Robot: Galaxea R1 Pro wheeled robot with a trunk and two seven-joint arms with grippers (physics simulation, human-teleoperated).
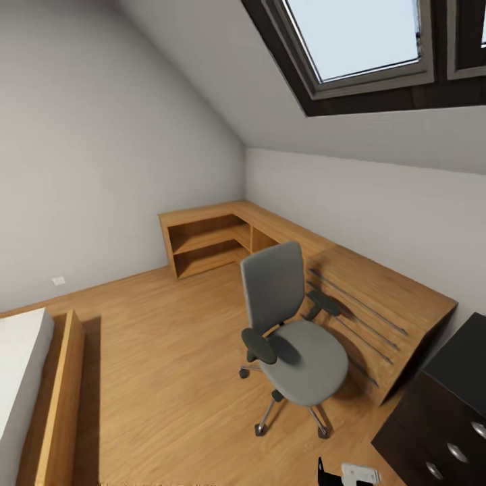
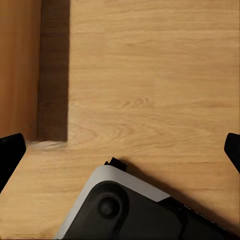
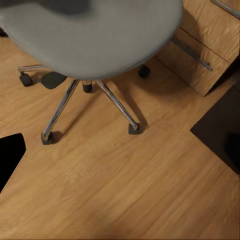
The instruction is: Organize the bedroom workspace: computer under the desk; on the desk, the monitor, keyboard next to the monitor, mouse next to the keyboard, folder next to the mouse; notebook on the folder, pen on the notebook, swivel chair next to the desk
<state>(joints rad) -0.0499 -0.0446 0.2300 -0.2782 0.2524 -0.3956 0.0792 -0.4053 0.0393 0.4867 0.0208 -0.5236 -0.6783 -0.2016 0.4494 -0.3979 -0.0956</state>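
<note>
A grey swivel chair (image 1: 290, 331) stands on the wood floor (image 1: 169, 351) of an attic bedroom, its seat bare, just beside a long light-wood dresser (image 1: 351, 290) that runs along the wall beneath a skylight (image 1: 358, 40). At the right edge of the head view sits the dark drawer unit (image 1: 442, 412) of the counter, its black top near the dresser's end. A bed (image 1: 27, 378) in a wooden frame lies at the left. From the right wrist, the chair's chrome base (image 3: 90, 107) and casters rest on the floor. Dark fingertips (image 2: 11, 152) of the left claw sit wide apart, released over floorboards; the right claw's fingers (image 3: 10, 155) likewise appear spread, grasping nothing.
</note>
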